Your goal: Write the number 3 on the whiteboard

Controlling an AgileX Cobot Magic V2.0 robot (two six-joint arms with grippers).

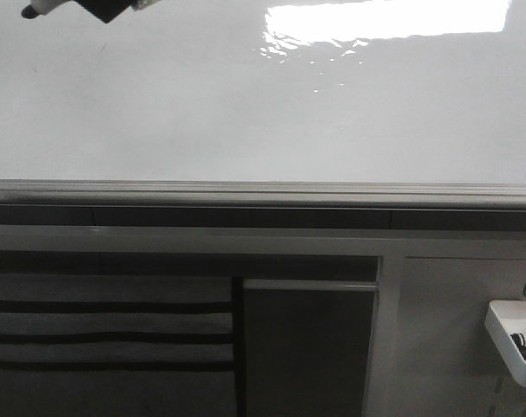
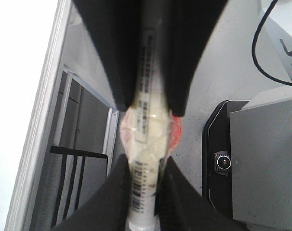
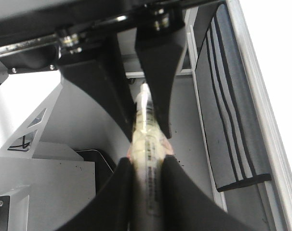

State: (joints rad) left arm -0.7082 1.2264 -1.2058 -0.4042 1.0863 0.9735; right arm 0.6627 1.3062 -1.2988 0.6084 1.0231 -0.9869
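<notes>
While my left gripper (image 2: 147, 178) is clamped tight around a taped marker (image 2: 145, 144), its dark tip (image 1: 30, 11) pokes in at the far left top corner of the whiteboard (image 1: 246, 113), seemingly just off the glossy surface, though I cannot tell whether it touches. My right gripper (image 3: 147, 166) is likewise closed on the same marker, up beside the left one. No digit shows on the board, which stands above its grey rail (image 1: 263, 191).
</notes>
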